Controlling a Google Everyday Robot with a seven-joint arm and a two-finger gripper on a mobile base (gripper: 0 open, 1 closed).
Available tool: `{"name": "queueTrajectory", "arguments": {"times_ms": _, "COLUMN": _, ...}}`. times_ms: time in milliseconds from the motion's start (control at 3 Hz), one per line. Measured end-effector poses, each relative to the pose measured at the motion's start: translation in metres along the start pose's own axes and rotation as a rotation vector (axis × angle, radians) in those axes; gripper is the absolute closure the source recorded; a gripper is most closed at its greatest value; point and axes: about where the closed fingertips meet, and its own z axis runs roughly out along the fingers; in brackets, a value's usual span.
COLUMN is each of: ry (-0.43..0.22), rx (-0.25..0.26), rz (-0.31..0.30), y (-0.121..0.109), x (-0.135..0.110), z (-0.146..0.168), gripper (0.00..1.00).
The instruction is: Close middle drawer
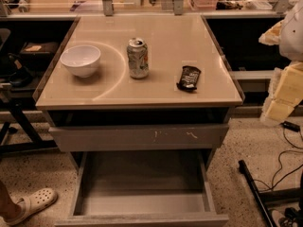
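Note:
The middle drawer (pixel 142 195) is pulled far out of the cabinet toward the camera. Its grey box interior shows empty, and its plain flat front (pixel 142 220) lies along the bottom edge of the view. My gripper (pixel 280 96) shows as a cream-coloured shape at the right edge. It hangs beside the cabinet's right side well above countertop height. It is well above and to the right of the open drawer and touches nothing.
The drawer above, with white scratch marks on its front (pixel 139 137), stands slightly out. On the countertop (pixel 109 91) sit a white bowl (pixel 80 59), a drink can (pixel 138 57) and a dark snack packet (pixel 189 77). A person's foot in a white clog (pixel 33 202) is at the lower left. Cables (pixel 284 167) and a black stand leg (pixel 253 186) lie on the floor to the right.

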Motion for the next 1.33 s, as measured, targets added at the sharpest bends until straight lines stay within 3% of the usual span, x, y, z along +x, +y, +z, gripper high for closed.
{"name": "queueTrajectory", "arguments": {"times_ms": 333, "ry": 0.000, "rx": 0.000, "rz": 0.000, "y": 0.0000, "x": 0.0000, "z": 0.0000, "gripper": 0.00}}
{"name": "queueTrajectory", "arguments": {"times_ms": 667, "ry": 0.000, "rx": 0.000, "rz": 0.000, "y": 0.0000, "x": 0.0000, "z": 0.0000, "gripper": 0.18}}
{"name": "queueTrajectory", "arguments": {"times_ms": 1333, "ry": 0.000, "rx": 0.000, "rz": 0.000, "y": 0.0000, "x": 0.0000, "z": 0.0000, "gripper": 0.64}}
